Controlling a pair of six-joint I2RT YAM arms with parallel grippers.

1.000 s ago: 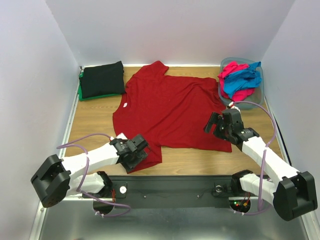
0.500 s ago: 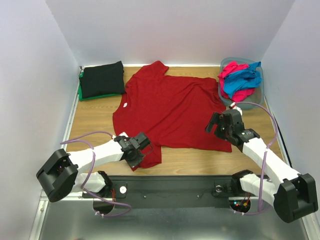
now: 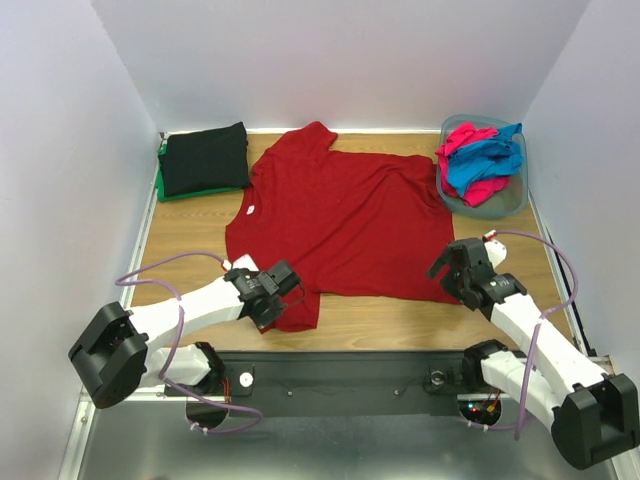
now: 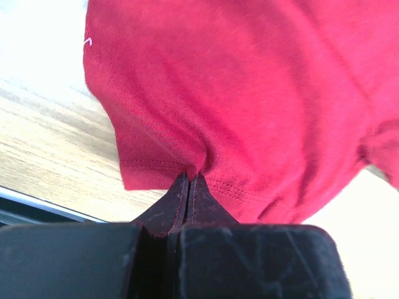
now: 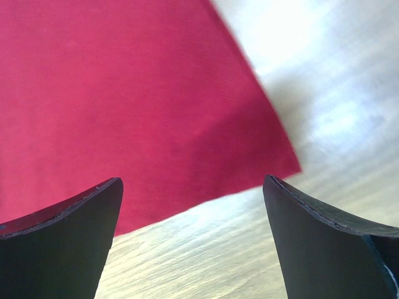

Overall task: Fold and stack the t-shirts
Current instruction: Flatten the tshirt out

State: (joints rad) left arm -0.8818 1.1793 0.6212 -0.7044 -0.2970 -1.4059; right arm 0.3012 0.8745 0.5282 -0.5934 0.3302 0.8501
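1. Top external view
   - A wooden table (image 3: 190, 235) is enclosed by white walls on three sides.
   - A dark red shirt (image 3: 340, 220) is spread flat across the middle of the table.
   - A folded black shirt (image 3: 205, 158) is stacked on a green shirt (image 3: 180, 195) in the far left corner.
   - A tub (image 3: 512, 200) in the far right corner holds a pink shirt (image 3: 462, 140) and a blue shirt (image 3: 492, 155).
   - Bare wood is exposed left of the red shirt and along the near edge.
   - The left gripper (image 3: 278, 302) is placed at the shirt's near left corner, and the right gripper (image 3: 448, 262) at its near right corner.

2. Left wrist view
   - The fingers (image 4: 177, 199) are pressed together on the hem of the red shirt, which is puckered at the pinch point.
   - Bare wood is seen to the left.

3. Right wrist view
   - The fingers (image 5: 68, 224) are spread wide apart, with nothing held.
   - The shirt's corner is seen between them, lying flat on the wood.
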